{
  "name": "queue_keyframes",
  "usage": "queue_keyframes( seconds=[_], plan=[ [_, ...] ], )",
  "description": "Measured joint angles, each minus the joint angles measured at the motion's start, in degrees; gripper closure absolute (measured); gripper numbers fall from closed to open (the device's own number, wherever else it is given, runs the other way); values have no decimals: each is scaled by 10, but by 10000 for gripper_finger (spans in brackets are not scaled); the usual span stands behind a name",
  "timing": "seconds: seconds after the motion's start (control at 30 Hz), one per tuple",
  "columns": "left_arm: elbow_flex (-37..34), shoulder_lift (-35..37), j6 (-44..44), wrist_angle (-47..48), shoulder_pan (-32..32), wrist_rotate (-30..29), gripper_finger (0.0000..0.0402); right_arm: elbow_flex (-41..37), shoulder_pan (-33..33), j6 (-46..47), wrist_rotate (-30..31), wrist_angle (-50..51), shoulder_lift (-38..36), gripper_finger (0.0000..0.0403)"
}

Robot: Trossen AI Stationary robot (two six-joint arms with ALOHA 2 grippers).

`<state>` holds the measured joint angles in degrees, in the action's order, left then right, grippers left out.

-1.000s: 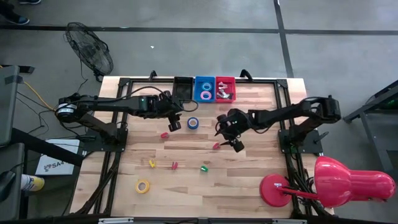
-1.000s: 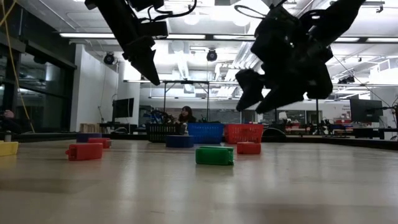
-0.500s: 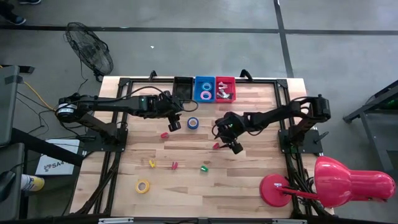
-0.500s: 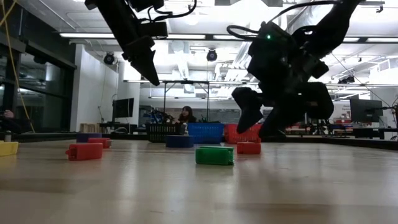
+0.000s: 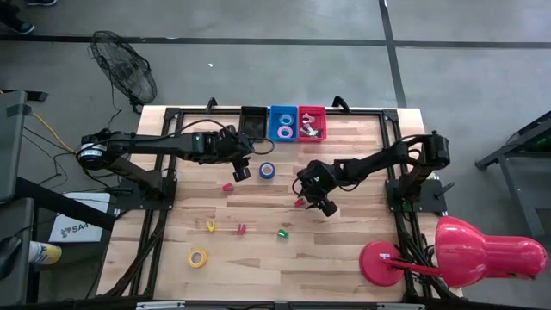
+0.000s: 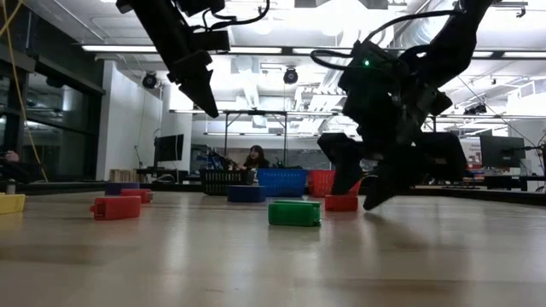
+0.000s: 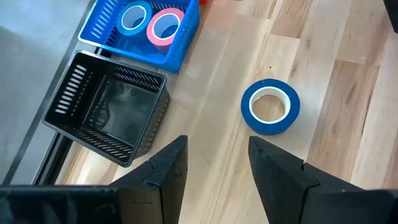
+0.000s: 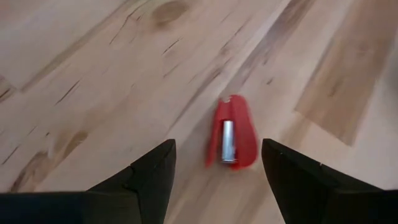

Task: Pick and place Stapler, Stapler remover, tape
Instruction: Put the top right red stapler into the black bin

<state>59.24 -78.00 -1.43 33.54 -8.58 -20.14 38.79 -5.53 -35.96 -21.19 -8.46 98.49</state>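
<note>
Right gripper [image 5: 316, 204] low over the middle of the table [image 5: 344, 258], fingers spread wide and holding nothing. Small red stapler [image 8: 232, 140] flat on the wood right between those fingers [image 8: 147, 180], not touched. Same red stapler [image 5: 300, 202] seen from above, just beside the gripper.

Left gripper [image 5: 242, 170] up in the air nearer the far edge, fingers [image 7: 163, 180] apart and holding nothing. Blue tape roll [image 7: 270, 106] flat on the wood just past them, near the black basket [image 7: 106, 115]. Blue basket [image 7: 140, 28] at the far edge with a blue roll and a pink roll inside. Red basket [image 5: 312, 122] next to it, with small things inside, too small to tell.

Green stapler [image 5: 281, 232], pink one [image 5: 242, 229] and yellow one [image 5: 210, 226] in a row nearer the front edge. Yellow tape roll [image 5: 198, 257] near the front left corner. Another red piece [image 5: 228, 186] just under the left gripper.
</note>
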Motion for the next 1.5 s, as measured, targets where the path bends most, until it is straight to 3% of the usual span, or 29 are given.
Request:
queue_keyframes(
  seconds=[0.4, 0.93, 1.5],
  plan=[
    [0, 0, -3, 11, 0, -6, 236, 0, -6, 28, 4, -4, 12, 185],
    [0, 0, -4, 11, 0, -6, 236, 0, -13, 48, -4, 16, 13, 279],
    [0, 0, -3, 11, 0, -6, 236, 0, -13, 95, 12, 14, 13, 338]
  ],
)
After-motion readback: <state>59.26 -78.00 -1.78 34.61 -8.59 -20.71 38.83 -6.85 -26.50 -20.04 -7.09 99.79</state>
